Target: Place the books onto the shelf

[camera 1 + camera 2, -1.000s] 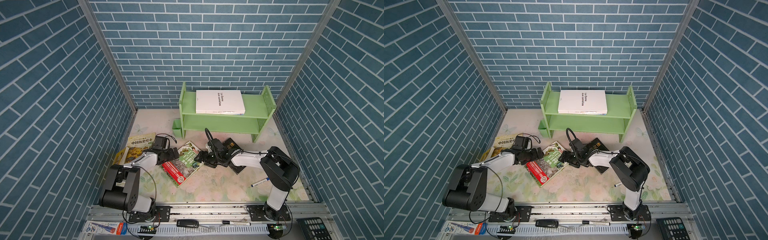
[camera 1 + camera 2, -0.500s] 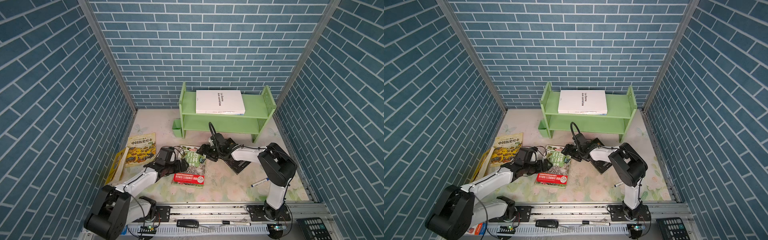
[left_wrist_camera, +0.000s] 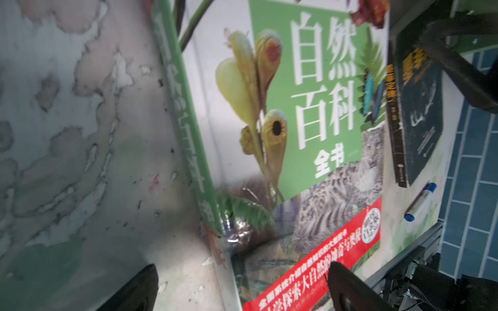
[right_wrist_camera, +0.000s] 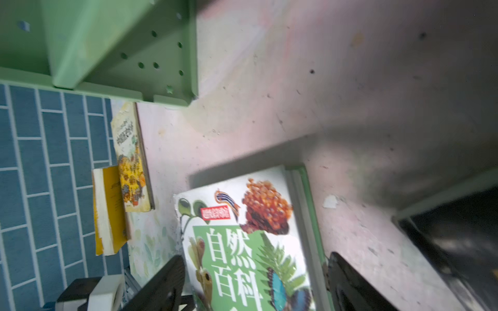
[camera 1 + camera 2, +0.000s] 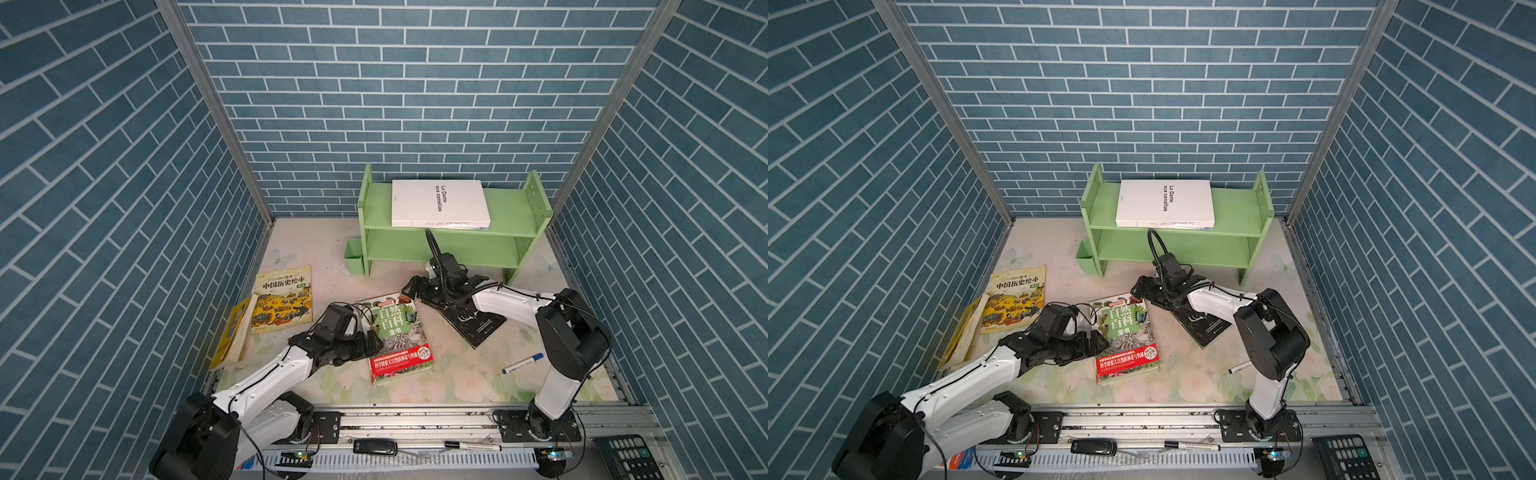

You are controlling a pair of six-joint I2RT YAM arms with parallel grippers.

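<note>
The green botanical book (image 5: 397,336) (image 5: 1125,338) lies flat mid-table. My left gripper (image 5: 372,338) (image 3: 242,290) is open, its jaws astride the book's (image 3: 310,107) spine edge, one finger over the red band. My right gripper (image 5: 411,289) (image 4: 256,285) is open at that book's (image 4: 242,242) far corner. A black book (image 5: 478,324) lies under the right arm. A white book (image 5: 439,203) rests on the top tier of the green shelf (image 5: 507,208) (image 4: 107,53). A yellow illustrated book (image 5: 284,297) lies at the left, and another yellow book (image 5: 235,332) leans on the left wall.
A blue-capped marker (image 5: 522,363) (image 3: 420,202) lies at the front right. A small green cup-box (image 5: 354,257) hangs on the shelf's left side. Brick-patterned walls close in on three sides. A keypad (image 5: 627,457) sits beyond the front rail.
The green book has turned from a diagonal to nearly square and slid a little right. My left arm swung toward the front; my right gripper drew back toward the shelf.
</note>
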